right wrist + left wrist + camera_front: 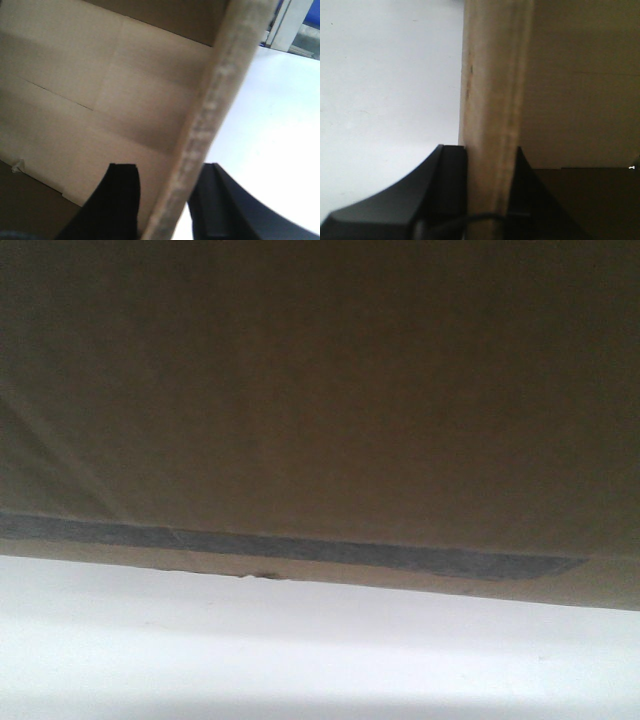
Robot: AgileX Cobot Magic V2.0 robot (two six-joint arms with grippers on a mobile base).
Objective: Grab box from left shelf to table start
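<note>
The tan cardboard box [320,390] fills the front view, with a grey tape strip [300,545] along its lower edge. The white table [320,650] lies just beneath it; I cannot tell whether they touch. My left gripper [489,152] is shut on the box's upright wall [492,75], one black finger tight on each side. My right gripper [167,172] straddles the opposite wall [220,85], which runs tilted between the jaws. The outer finger [212,200] lies against the rim, and a sliver of cardboard shows beside the inner finger [122,200]. The left shelf is out of view.
White table surface [385,90] spreads outside the box on the left and also on the right [270,125]. A pale upright post with a bit of blue [287,20] stands beyond the table's far right edge.
</note>
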